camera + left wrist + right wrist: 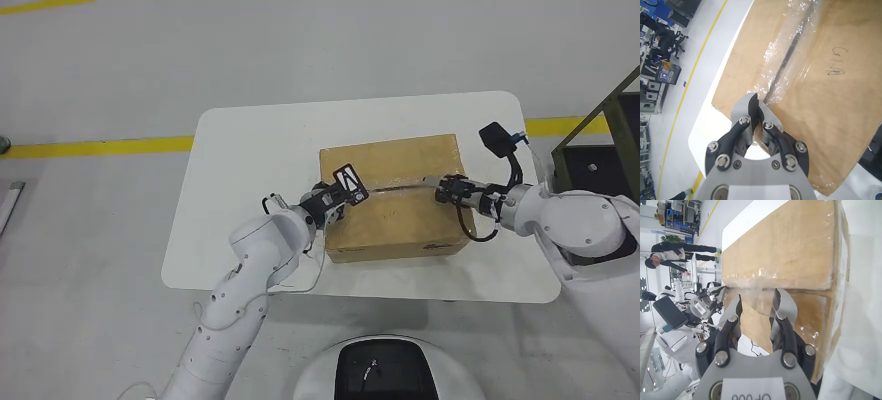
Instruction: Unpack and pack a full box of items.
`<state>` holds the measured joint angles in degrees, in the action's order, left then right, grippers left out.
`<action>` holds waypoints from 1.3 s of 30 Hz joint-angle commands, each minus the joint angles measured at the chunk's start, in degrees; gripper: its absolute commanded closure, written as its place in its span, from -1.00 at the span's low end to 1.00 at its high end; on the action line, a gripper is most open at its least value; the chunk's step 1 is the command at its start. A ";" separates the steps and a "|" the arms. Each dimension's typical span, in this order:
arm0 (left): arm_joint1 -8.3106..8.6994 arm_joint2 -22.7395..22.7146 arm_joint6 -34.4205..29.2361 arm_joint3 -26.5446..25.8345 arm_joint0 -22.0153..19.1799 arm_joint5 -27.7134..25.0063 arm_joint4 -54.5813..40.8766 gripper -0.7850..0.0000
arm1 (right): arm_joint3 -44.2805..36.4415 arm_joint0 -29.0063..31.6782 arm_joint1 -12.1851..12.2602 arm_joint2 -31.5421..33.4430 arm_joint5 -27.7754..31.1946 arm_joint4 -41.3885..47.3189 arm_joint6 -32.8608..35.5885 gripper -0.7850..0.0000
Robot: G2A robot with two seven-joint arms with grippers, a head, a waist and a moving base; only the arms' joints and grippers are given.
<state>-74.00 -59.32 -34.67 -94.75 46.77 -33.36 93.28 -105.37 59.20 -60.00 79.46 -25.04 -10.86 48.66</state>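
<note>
White table (250, 150) w/ rounded corners, on a pale grey floor (100, 60). Yellow floor line (100, 147) runs across the floor & shows at both ends of the table. Olive metal frame (600, 120) stands just beside one end of the table. Well away from the table, in the bg: black office chairs (668, 39), clear-sided equipment box (668, 73), blue storage bins (672, 213) on shelving, leafy plant (670, 238).

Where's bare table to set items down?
Bare table left of the cardboard box, plus a strip behind it. Crowded: left hand and right hand at the box's two seam ends; the front strip is narrow.
</note>
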 commanded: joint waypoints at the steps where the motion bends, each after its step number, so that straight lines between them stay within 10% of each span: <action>1: -0.05 0.07 0.07 0.19 -0.16 0.21 0.00 1.00 | -0.30 0.26 0.13 0.62 -0.33 -0.19 0.01 0.13; 5: -0.10 0.20 0.35 0.31 -0.31 0.19 -0.08 1.00 | -0.80 1.01 0.51 2.36 -0.95 -0.98 0.30 0.11; 7: -0.13 0.12 0.29 0.28 -0.32 0.51 -0.14 0.64 | -0.97 1.53 0.68 3.73 -1.49 -0.84 0.02 0.00; 11: -0.19 0.07 0.15 -0.11 -0.50 0.48 -0.62 0.38 | -1.56 2.70 1.07 6.99 -2.00 -0.55 -0.78 -1.00; 12: -0.20 0.04 0.09 -0.18 -0.51 0.51 -0.77 0.25 | -1.74 3.00 1.16 7.92 -2.16 -0.42 -1.13 -1.00; 15: -0.25 -0.21 0.26 -0.71 -0.42 1.21 -1.39 -1.00 | -2.15 4.31 1.34 11.15 -2.25 0.90 -3.17 -1.00; 21: -0.15 -1.06 0.76 -1.48 0.16 1.77 -1.78 -1.00 | -3.36 7.49 1.08 15.30 0.98 5.66 -10.02 -1.00; 23: -0.10 -1.53 1.11 -2.02 0.45 2.14 -2.04 -1.00 | -3.74 8.34 0.93 15.75 2.93 7.01 -12.10 0.22; 25: 0.00 -2.44 1.58 -3.11 0.81 2.79 -2.42 -1.00 | -4.48 9.66 0.67 15.75 6.64 8.30 -15.51 1.00; 34: 0.92 -8.29 3.13 -9.05 4.61 5.13 -2.71 -1.00 | -6.02 12.70 0.03 10.72 21.99 3.36 -23.89 1.00; 37: 1.42 -11.01 3.32 -11.52 6.95 5.93 -1.61 0.73 | -5.37 12.49 -0.23 9.33 22.21 4.59 -24.90 1.00; 39: 1.70 -12.76 3.50 -12.99 8.56 6.83 -1.07 1.00 | -5.37 12.49 -0.23 9.33 22.21 4.59 -24.90 1.00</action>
<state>-72.42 -71.24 -31.24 -107.06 54.47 -26.95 91.99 -110.70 71.68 -60.24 88.71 -2.79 -6.26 23.69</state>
